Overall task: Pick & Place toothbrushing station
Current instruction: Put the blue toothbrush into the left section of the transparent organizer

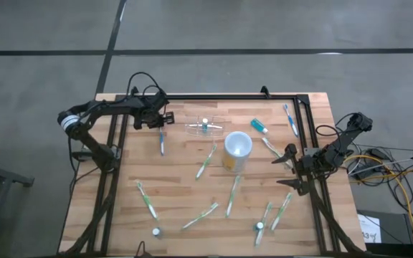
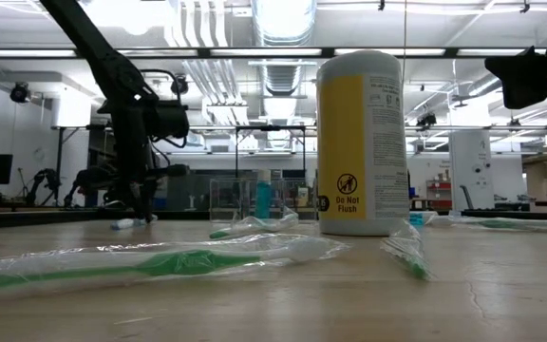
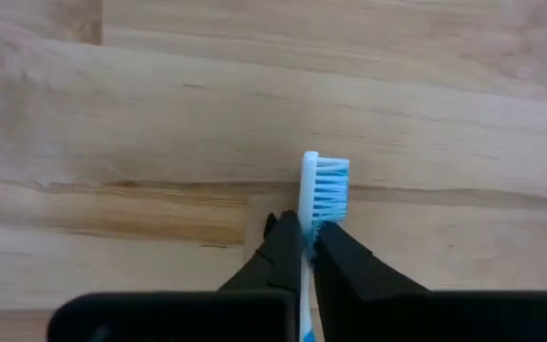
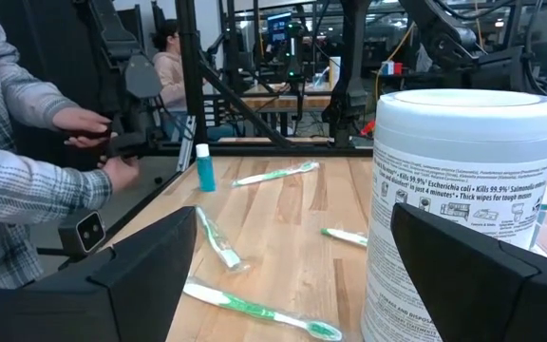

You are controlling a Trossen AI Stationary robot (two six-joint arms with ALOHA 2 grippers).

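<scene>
Gripping a blue brush (image 3: 323,186) just below its bristles in our left gripper (image 1: 160,122), jaws pinched on it | holder (image 1: 205,127) is standing near, toward canister (image 1: 236,148) | we are lifting straight, aiming handle-down | right gripper (image 1: 290,166) is waiting, jaws wide

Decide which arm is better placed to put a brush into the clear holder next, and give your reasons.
Left. Its gripper is already shut on a blue toothbrush, near the clear holder. The right gripper hangs open and empty beyond the yellow canister.
</scene>
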